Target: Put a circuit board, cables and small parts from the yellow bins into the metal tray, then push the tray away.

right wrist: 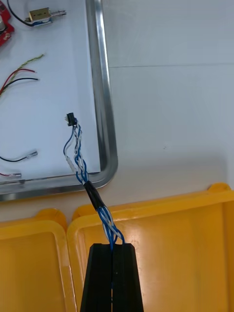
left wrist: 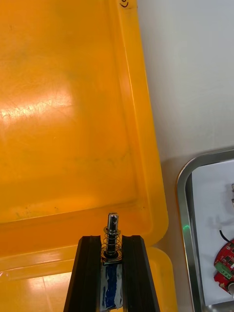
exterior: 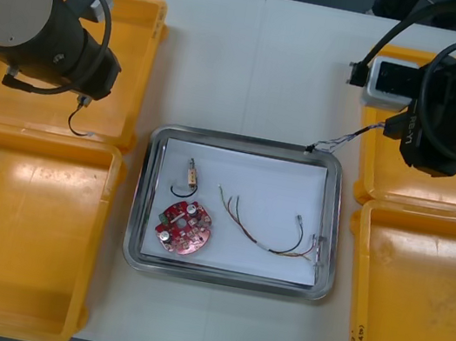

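The right gripper [right wrist: 113, 246] hangs over a yellow plastic bin [right wrist: 175, 234] just past the far right corner of the shiny metal tray with the white inside [exterior: 141, 199]. Its black fingers are pinched tight on one end of a twisted blue and white cable [right wrist: 107, 223]. The other end, with a little black plug, reaches over the tray's rim into that corner. I think it holds the cable by the end so the rest can be laid inside without catching on the rim. The left gripper [left wrist: 112, 240] is over another yellow bin [left wrist: 73, 122] off the tray's far left corner. Its fingers squeeze a small metal part with a spring [left wrist: 112, 228], which pokes out past the fingertips. In the tray lie a round red circuit board [exterior: 184, 227] by the near left corner, a small brass-coloured part with a black wire [exterior: 191, 174] just behind it, and a thin red and yellow cable [exterior: 260, 246] toward the right side. The tray's far right part is bare, so there is room to drop more. The light table [exterior: 255, 69] beyond the tray's far edge is open for the push.
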`<state>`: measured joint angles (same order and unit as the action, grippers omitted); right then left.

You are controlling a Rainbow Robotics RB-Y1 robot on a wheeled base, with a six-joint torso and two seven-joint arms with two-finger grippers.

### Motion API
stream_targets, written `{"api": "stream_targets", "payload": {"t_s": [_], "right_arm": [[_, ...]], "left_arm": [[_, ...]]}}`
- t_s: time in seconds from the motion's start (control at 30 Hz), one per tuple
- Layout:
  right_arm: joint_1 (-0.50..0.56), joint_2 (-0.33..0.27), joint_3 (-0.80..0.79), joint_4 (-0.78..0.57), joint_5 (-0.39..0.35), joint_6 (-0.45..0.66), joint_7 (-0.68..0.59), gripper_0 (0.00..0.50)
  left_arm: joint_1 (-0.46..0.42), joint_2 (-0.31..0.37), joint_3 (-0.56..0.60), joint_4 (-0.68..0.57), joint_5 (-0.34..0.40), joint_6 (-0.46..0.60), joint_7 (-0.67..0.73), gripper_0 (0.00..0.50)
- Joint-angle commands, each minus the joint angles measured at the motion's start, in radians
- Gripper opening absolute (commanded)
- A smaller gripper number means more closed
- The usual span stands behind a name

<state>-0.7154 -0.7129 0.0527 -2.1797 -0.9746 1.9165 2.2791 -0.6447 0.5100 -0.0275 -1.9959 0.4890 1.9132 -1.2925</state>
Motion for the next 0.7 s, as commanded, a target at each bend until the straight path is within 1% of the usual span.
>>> {"api": "stream_targets", "payload": {"t_s": [0.03,0.17,0.3,0.4,0.5,0.63,0.7], "right_arm": [[-0.009,0.032,0.092,-0.023,0.042,0.003,-0.032,0.000],[-0.015,0.073,0.170,-0.015,0.106,0.003,-0.040,0.000],[-0.027,0.121,0.231,0.038,0.166,0.003,-0.046,0.000],[-0.035,0.136,0.256,0.064,0.186,0.003,-0.047,0.000],[-0.041,0.162,0.296,0.112,0.226,0.003,-0.055,0.000],[-0.041,0.178,0.335,0.156,0.271,0.003,-0.058,0.000],[-0.041,0.185,0.366,0.169,0.309,-0.022,-0.061,0.000]], "left_arm": [[0.005,-0.015,-0.005,-0.035,-0.001,0.007,0.065,0.001],[0.005,-0.015,-0.005,-0.034,-0.003,0.007,0.065,0.000],[0.005,-0.015,-0.002,-0.034,-0.003,0.007,0.065,0.001],[0.005,-0.015,-0.002,-0.034,-0.003,0.007,0.065,0.001],[0.005,-0.015,0.000,-0.034,-0.001,0.007,0.065,0.001],[0.005,-0.015,0.000,-0.034,0.000,0.007,0.064,0.001],[0.005,-0.015,0.000,-0.034,0.002,0.007,0.065,0.001]]}}
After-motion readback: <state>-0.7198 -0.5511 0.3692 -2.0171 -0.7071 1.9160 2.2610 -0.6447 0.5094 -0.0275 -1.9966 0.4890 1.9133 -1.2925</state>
